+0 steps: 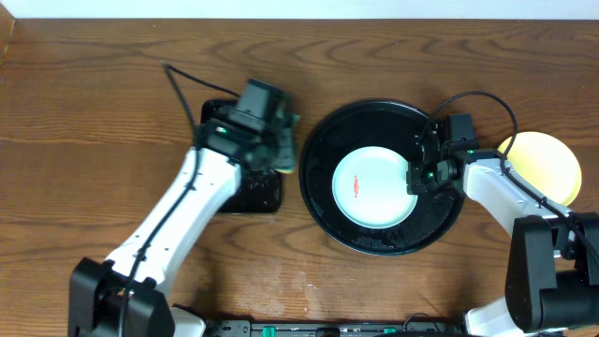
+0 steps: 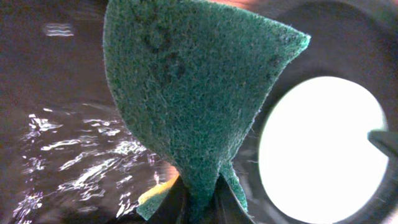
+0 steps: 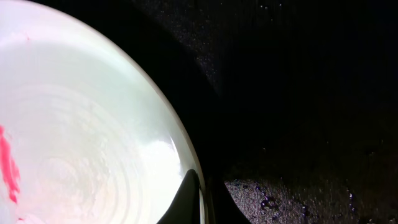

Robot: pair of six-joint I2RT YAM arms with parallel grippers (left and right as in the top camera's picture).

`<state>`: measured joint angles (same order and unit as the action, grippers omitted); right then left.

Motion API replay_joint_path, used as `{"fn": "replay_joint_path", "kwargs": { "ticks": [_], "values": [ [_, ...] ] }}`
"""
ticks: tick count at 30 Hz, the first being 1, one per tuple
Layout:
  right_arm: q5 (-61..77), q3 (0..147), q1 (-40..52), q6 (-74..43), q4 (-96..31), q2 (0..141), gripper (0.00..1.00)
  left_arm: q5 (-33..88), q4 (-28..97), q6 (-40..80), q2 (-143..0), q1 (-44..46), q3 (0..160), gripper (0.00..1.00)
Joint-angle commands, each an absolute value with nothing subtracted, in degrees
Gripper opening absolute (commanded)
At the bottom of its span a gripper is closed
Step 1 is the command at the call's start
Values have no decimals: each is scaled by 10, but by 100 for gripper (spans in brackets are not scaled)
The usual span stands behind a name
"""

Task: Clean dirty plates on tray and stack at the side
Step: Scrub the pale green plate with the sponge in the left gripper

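Overhead, the left fingers [image 1: 278, 142] are gripping a green scouring sponge [image 1: 284, 157] over the rectangular black tray [image 1: 253, 195]. The right fingers [image 1: 418, 174] are touching the right edge of the mint-white plate [image 1: 374, 192], which is lying in the round black tray [image 1: 323, 140]. A yellow plate [image 1: 547, 164] is sitting on the bench [image 1: 94, 94].

Left wrist: the fingers [image 2: 173, 200] are clamping the sponge's [image 2: 186, 93] lower tip.

Right wrist: the fingers [image 3: 188, 194] are pinching the rim of the plate [image 3: 81, 124], which bears a red smear [image 3: 7, 165].

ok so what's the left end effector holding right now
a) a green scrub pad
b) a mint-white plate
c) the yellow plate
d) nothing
a: the left end effector pinches a green scrub pad that fills the left wrist view, while the mint-white plate lies on the round tray with the right end effector clamped on its rim.
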<state>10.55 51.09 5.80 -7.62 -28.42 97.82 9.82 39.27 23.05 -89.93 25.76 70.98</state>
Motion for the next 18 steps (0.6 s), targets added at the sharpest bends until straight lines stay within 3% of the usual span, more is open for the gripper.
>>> {"fn": "replay_joint_path", "kwargs": {
  "ticks": [1,10,18],
  "values": [
    [95,500,62,-94,-281,992,1,150,363,280,-928,304,717,7],
    [95,500,63,-94,-281,992,1,161,225,368,-1066,418,717,8],
    [95,500,63,-94,-283,992,1,198,190,397,-1164,441,717,7]
  ]
}}
